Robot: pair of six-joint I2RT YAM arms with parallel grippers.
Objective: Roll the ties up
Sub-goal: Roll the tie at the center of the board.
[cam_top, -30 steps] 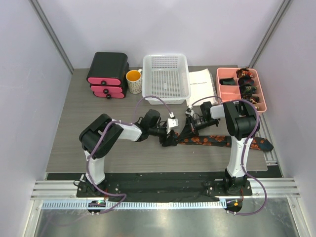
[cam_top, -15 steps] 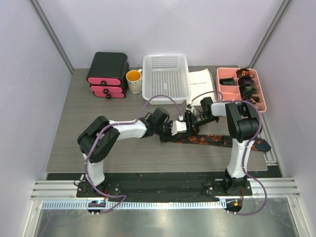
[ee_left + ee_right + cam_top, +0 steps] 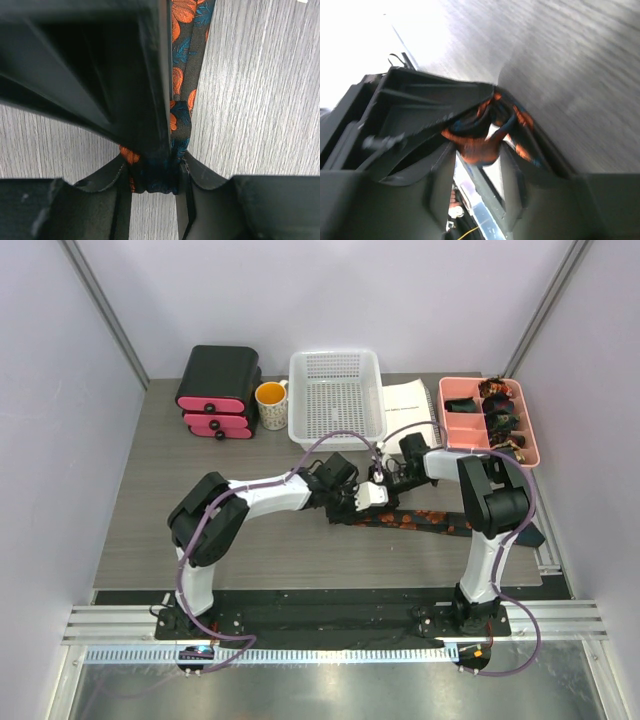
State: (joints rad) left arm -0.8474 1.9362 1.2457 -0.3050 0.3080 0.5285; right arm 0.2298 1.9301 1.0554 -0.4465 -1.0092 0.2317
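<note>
Left end effector [image 3: 154, 175]: pinched narrow on the folded end of the tie [image 3: 181, 120].
Right end effector [image 3: 479, 165]: tie bunched between its fingers, grip unclear.
Desk [image 3: 150, 510]: tie trails right.

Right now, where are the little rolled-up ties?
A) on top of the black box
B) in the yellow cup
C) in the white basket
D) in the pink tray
D: the rolled ties are small dark and orange coils, and they sit in the compartments of the pink tray at the far right of the table.
</note>
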